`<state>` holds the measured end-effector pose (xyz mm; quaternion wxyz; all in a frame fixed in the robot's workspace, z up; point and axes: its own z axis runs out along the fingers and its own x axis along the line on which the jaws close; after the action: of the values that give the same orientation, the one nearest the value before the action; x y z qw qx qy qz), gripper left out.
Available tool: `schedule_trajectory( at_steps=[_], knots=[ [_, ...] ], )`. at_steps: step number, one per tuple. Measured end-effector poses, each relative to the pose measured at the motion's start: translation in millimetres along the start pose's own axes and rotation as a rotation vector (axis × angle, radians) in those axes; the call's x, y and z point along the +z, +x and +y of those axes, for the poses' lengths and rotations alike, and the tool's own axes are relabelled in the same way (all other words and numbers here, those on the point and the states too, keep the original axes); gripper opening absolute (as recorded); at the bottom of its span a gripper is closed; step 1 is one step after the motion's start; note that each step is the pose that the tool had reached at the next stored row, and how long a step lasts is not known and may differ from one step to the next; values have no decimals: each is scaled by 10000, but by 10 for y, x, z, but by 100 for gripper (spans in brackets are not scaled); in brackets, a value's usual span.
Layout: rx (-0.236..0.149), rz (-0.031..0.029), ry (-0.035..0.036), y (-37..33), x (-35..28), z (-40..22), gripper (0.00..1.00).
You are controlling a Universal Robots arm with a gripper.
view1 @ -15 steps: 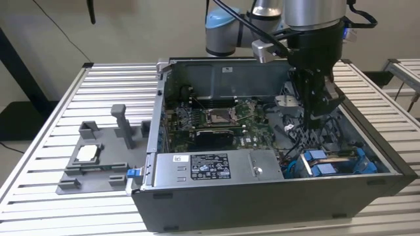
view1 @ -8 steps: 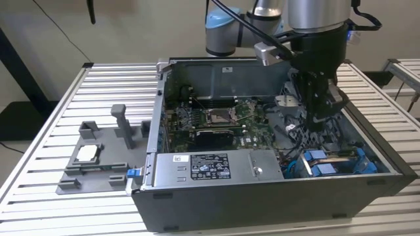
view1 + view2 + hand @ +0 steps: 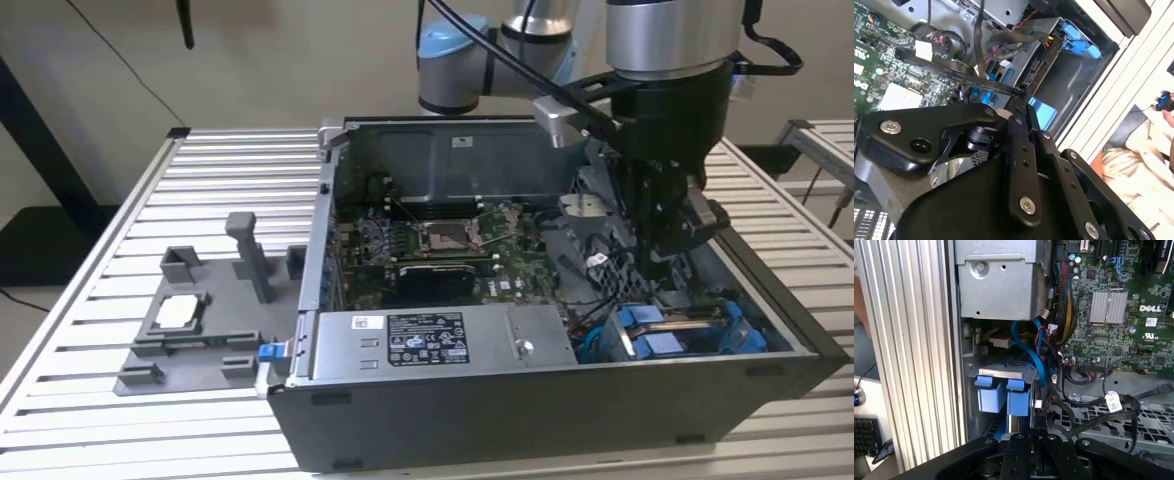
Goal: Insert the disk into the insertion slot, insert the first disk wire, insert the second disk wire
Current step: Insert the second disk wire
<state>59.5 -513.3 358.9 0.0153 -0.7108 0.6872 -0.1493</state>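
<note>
The disk's bright blue carrier [image 3: 678, 332] sits in the insertion slot [image 3: 731, 318], the dark bay at the case's front corner on the exterior view's right. Its two blue tabs [image 3: 1004, 396] face me in the first wrist view, and the silver body is mostly hidden. My gripper [image 3: 654, 262] hangs inside the case just behind that bay. In the second wrist view the fingertips [image 3: 1015, 102] are pressed together on the end of a flat black wire [image 3: 954, 67] that runs back over the motherboard. The gripper [image 3: 1031, 432] points toward the blue tabs.
The open computer case [image 3: 534, 420] lies on a slatted metal table [image 3: 214, 170]. A grey power supply box [image 3: 427, 345] fills its front. Loose cables [image 3: 1054, 350] crowd the space beside the bay. A grey fixture tray [image 3: 147, 370] stands at the exterior view's left. A person's hand [image 3: 1168, 107] is beyond the table.
</note>
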Motion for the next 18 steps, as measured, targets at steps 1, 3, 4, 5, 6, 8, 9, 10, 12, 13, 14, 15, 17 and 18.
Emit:
schedule_trajectory(
  at_steps=[1,3,4,5,6,8,9,10,12,13,14,15,17,18],
  knots=[
    [44,-184,1,10,2,-1,16],
    [129,-537,5,33,8,-3,16],
    [165,-689,7,45,10,-5,16],
    [199,-832,9,60,14,-8,16],
    [224,-935,9,76,18,-12,16],
    [238,-1034,-51,110,29,-27,16],
    [238,-1064,-100,126,34,-37,16],
    [238,-1091,-146,140,39,-47,16],
    [235,-1148,-265,169,51,-69,16],
    [233,-1173,-320,182,56,-81,16],
    [231,-1200,-378,196,62,-93,16],
    [229,-1224,-432,210,68,-105,16],
    [223,-1265,-538,239,80,-132,16],
    [220,-1280,-586,254,87,-148,16]
  ],
)
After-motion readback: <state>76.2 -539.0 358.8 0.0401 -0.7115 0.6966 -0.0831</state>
